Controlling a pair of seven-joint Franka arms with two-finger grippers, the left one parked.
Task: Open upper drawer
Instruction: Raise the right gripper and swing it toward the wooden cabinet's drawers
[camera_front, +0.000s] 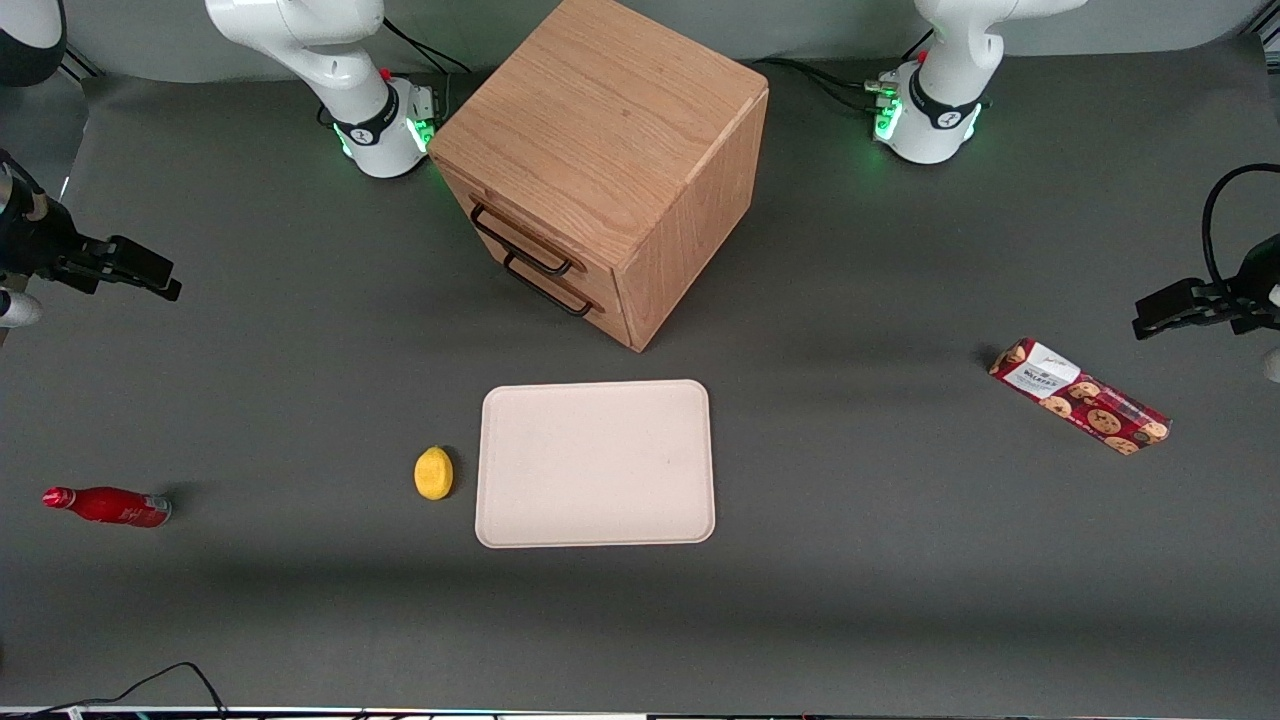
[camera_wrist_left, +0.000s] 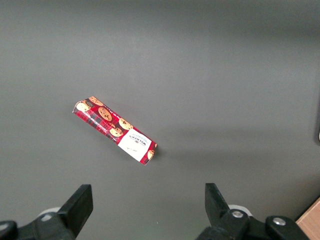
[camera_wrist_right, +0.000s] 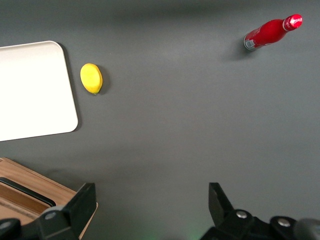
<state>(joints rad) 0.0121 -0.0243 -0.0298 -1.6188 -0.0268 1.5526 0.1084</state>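
Claw (camera_wrist_right: 150, 210) spread apart, well apart from closed upper drawer (camera_front: 520, 238) (black wire handle).

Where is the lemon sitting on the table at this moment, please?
In the front view the lemon lies beside the cream tray, on its working-arm side, nearer the camera than the cabinet; the open pincer hovers far off.

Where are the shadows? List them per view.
Front view: even light, soft shadow beside the bottle, green glow at the arm bases. Right wrist view: gripper open above the table; short soft shadows beside lemon and bottle.
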